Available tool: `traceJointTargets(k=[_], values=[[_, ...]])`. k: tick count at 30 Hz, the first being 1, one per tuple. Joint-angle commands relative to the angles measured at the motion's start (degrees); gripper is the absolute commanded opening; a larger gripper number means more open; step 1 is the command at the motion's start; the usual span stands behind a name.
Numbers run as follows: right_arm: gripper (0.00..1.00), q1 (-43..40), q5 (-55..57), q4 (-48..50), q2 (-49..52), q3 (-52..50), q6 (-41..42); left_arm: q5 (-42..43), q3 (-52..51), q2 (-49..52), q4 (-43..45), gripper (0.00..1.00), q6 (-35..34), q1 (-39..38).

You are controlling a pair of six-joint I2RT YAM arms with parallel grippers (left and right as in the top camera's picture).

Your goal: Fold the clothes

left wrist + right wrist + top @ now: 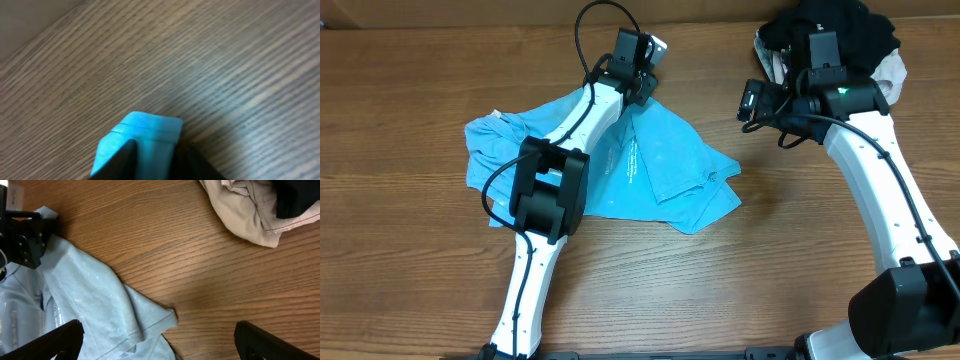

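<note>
Found the wooden table (400, 120) carrying the sky-blue T-shirt (660, 165) rumpled at its middle, the left gripper (642, 78) apparently clamped on the far corner (147, 127), the right gripper (752, 103) gaping empty by the beige garment (245, 215); feared thin cloth slipping from that pinch, spoiling the fold.

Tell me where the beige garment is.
In the overhead view, the beige garment lies at the table's far right edge, partly under the black garment, apart from the blue T-shirt.
</note>
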Motion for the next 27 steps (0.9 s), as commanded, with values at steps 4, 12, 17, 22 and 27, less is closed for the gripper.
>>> traceJointTargets(k=[4,12,17,22,27], values=[[1.0,-0.07,0.35,0.76,0.02,0.39,-0.13,-5.66,1.09,0.81,0.81,0.04,-2.64,0.26],[1.0,-0.07,0.33,0.79,0.07,0.39,-0.13,-7.45,8.81,0.74,-9.05,0.04,-4.66,0.26],[1.0,-0.04,-0.17,0.7,0.11,0.39,-0.11,-10.67,22.36,0.74,-22.82,0.04,-6.58,0.28],[1.0,0.0,-2.95,-0.2,0.11,0.39,-0.39,-12.87,36.94,0.74,-37.44,0.04,-7.89,0.7],[1.0,0.07,-11.15,-3.98,0.11,0.39,-7.98,-13.42,49.29,0.74,-49.44,0.04,-12.59,2.1]])
